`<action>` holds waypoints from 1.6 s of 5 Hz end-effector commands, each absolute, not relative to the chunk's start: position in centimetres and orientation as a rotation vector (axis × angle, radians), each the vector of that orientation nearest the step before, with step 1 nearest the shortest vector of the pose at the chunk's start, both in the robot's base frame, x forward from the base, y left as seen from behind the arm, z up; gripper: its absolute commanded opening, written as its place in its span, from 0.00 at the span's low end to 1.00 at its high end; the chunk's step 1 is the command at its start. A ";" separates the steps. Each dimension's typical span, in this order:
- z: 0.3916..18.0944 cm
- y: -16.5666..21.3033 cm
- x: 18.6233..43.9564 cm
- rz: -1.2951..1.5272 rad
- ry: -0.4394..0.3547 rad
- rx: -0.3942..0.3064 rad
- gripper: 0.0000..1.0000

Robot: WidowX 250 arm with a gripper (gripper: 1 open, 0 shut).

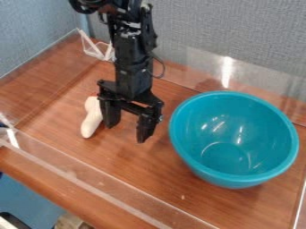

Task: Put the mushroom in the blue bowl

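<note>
No text, label, brand, number or sign can be read anywhere in the frame.
</note>
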State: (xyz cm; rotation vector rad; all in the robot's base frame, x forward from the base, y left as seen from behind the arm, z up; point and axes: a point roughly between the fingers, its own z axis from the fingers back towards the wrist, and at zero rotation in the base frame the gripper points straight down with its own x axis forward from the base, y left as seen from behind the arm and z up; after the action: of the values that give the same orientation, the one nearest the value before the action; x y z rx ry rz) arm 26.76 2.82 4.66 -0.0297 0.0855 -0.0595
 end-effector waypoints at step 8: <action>4.4 4.0 27.9 0.035 -0.026 -0.077 1.00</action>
State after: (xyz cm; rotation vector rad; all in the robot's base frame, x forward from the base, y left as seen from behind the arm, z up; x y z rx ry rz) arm 27.64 3.54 3.71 -0.0798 0.0051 0.0281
